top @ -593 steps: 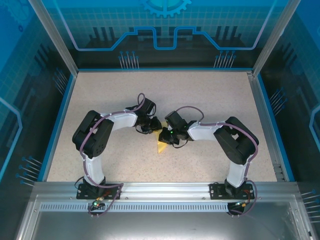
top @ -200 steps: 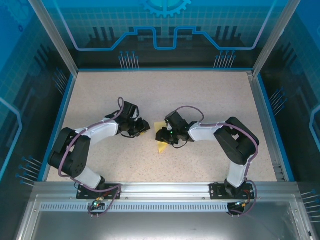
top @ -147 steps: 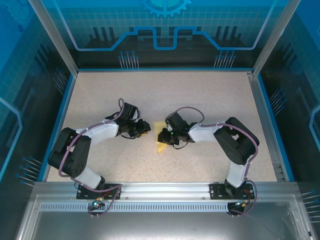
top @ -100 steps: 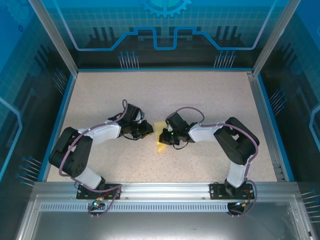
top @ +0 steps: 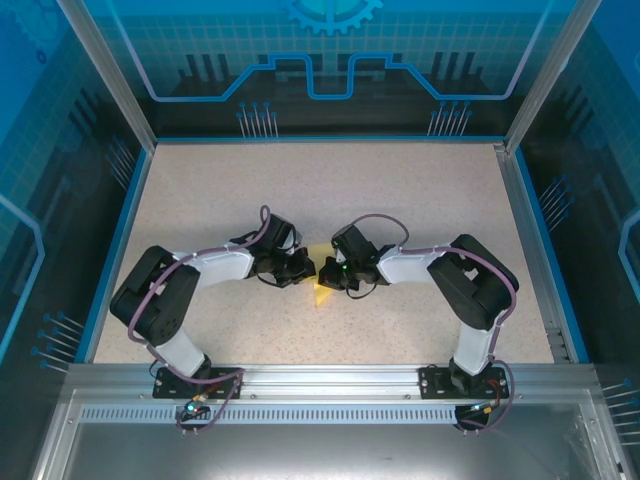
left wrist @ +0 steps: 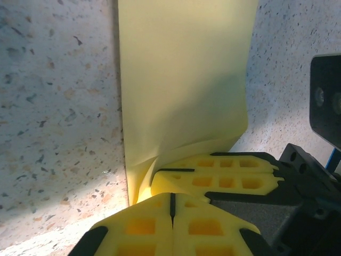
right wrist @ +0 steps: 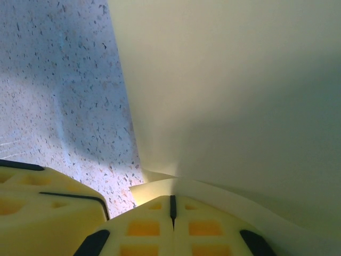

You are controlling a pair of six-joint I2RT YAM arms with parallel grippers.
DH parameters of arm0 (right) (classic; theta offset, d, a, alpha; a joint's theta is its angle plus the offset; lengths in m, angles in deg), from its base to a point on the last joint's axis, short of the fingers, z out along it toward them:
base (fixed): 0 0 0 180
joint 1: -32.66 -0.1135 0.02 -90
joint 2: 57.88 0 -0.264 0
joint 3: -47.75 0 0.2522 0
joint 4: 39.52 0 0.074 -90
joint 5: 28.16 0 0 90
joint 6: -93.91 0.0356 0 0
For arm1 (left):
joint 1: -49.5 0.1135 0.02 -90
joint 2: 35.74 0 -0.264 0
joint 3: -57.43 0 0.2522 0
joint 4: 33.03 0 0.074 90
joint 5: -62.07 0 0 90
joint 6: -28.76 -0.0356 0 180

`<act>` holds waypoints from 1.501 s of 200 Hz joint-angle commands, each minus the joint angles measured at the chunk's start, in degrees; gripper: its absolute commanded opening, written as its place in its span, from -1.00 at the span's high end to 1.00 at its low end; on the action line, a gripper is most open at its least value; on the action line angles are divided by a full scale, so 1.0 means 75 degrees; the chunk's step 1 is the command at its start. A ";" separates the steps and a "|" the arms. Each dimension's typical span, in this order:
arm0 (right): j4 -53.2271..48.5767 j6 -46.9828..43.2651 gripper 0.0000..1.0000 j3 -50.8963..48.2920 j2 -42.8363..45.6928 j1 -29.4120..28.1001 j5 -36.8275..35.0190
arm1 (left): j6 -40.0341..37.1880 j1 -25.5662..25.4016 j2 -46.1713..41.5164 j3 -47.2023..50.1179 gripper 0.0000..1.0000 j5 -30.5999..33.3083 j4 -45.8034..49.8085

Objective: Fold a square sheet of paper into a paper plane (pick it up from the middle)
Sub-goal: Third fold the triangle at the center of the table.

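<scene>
1. We see the two arms reaching inward so that their tips meet near the middle of the speckled desk point(top: 400, 190).
2. The folded yellow paper point(top: 321, 293) lies between them, a pale strip with its pointed end aimed at the near edge. The end beside the claws is curled up off the desk, and the rest lies flat.
3. The left claw point(top: 303, 268) is fully closed. In its wrist view the two yellow pads press together and the curled edge of the paper runs into the seam between them, so we judge it has a layer pinched.
4. The right claw point(top: 326, 272) is closed just as tightly, right beside the left one. Its wrist view shows a paper layer arching over the fingertips, and we judge it is nipping the same raised end.
5. We expect the paper to handle as very light and limp. It has almost no stiffness of its own, it bends wherever it is unsupported, and it creases for good if crushed.
6. It is slippery against the smooth desk, so a push would slide it instead of lifting it.
7. We judge the best hold to be along the centre crease, where the stacked layers are stiffest. A grip on a loose outer edge risks peeling a fold open or tearing it.
</scene>
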 commanded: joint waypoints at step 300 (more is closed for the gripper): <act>0.1556 0.0456 0.99 -0.1579 0.0811 -0.0672 0.0697 | -0.0259 -0.0077 0.0604 -0.0329 1.00 0.0435 0.0357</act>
